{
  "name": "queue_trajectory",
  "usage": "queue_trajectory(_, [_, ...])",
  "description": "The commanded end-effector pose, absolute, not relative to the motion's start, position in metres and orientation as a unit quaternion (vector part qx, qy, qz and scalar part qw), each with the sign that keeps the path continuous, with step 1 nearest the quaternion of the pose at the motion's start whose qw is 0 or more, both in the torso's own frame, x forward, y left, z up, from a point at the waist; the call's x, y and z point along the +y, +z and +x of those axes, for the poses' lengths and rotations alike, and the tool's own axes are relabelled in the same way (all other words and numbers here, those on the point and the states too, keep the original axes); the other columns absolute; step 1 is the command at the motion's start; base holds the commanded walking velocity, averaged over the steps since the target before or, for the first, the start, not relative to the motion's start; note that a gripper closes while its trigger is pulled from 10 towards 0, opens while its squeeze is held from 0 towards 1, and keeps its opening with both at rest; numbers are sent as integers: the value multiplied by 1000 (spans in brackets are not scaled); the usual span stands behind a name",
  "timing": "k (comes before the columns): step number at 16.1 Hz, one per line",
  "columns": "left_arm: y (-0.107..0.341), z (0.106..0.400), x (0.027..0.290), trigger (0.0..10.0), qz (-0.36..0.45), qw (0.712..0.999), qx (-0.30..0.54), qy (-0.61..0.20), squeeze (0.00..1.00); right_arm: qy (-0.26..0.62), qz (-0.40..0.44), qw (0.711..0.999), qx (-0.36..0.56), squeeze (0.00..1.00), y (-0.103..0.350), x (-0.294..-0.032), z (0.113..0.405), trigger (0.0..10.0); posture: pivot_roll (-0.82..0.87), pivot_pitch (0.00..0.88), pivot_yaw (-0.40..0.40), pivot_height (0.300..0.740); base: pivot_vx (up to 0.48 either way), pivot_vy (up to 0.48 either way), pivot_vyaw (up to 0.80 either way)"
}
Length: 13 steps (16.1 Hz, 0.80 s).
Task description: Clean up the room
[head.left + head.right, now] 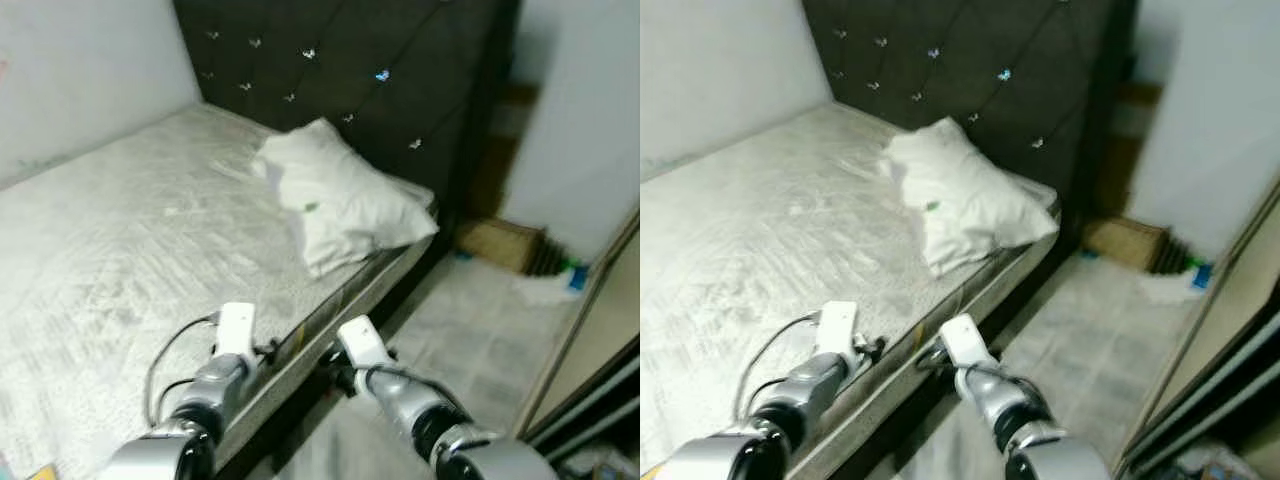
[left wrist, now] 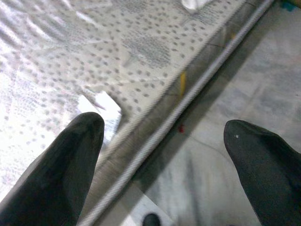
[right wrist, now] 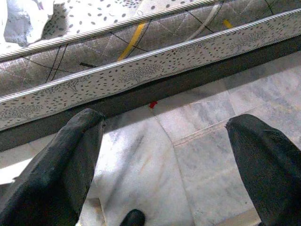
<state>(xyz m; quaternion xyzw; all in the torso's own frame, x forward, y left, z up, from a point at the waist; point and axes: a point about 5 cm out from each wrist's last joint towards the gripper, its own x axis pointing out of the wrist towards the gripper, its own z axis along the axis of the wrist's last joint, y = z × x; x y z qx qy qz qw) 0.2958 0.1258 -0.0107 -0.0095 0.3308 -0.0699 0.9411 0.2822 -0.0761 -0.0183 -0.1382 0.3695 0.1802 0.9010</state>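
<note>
A white pillow (image 1: pixel 335 200) lies crumpled on the bed's grey patterned mattress (image 1: pixel 110 250), near the dark tufted headboard (image 1: pixel 340 60). Both arms reach forward at the bed's near side edge. My left gripper (image 2: pixel 162 127) hangs open over the mattress edge, nothing between its fingers (image 2: pixel 61 174). A small white scrap (image 2: pixel 101 110) lies on the mattress close to it. My right gripper (image 3: pixel 164 120) is open too, above the marble floor (image 3: pixel 197 141) beside the bed's side. A tiny red bit (image 3: pixel 153 104) lies on the floor at the bed base.
A brown cardboard box (image 1: pixel 500 242) sits on the floor past the bed's corner. White crumpled stuff (image 1: pixel 545 290) and a blue object (image 1: pixel 577 277) lie near it. A sliding door frame (image 1: pixel 590 340) runs along the right. A pale wall (image 1: pixel 80 70) borders the bed's left.
</note>
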Motion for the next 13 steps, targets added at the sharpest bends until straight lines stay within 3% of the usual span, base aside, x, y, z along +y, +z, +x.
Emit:
queue_trajectory(1, [-10,297,126,10000,-13,940,331,-78,0,180,-121,904,369,0,-17,-70,282,10000,-78,0,28,740,0,0,0])
queue_trajectory(3, [-10,297,124,10000,-23,939,331,-85,0,192,-130,903,362,0,-15,-68,284,10000,-79,0,27,740,0,0,0])
queue_trajectory(9, [-9,297,122,10000,-38,938,332,-92,0,191,-132,903,362,0,-16,-68,283,10000,-79,0,26,740,0,0,738])
queue_trajectory(13, [-9,297,122,10000,-40,938,333,-92,0,193,-135,902,363,0,-15,-69,284,10000,-82,0,24,740,0,0,0])
